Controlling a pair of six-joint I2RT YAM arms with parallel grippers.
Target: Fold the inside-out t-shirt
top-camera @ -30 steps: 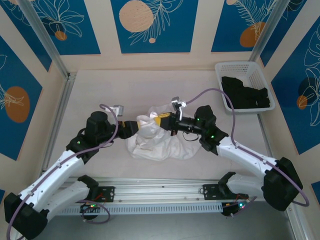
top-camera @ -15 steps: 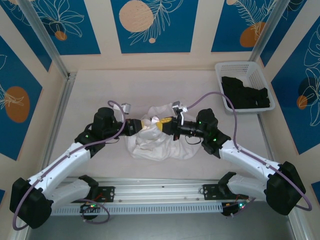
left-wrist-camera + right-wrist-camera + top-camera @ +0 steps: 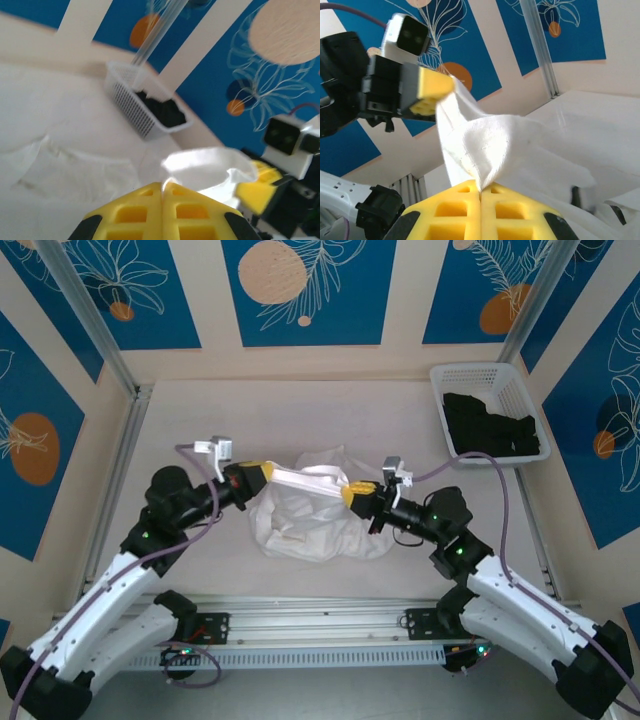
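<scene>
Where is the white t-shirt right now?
In the overhead view the white t-shirt lies mid-table, one edge stretched between the left tool and the right tool, left of the basket holding black clothes.

A second ago the two grippers nearly met, tip to tip, over the middle of the crumpled shirt (image 3: 310, 520). Since then they have drawn apart. The left gripper (image 3: 266, 472) has risen and moved a little toward the far side, and its jaws, then partly open, have closed on a fold of cloth. The right gripper (image 3: 347, 494) has backed off to the right and slightly nearer, keeping its pinch. A strip of the shirt that hung bunched from the right gripper is now pulled taut between the two grippers, above the rest of the pile. Both arms have swung outward, elbows farther from the centre.
</scene>
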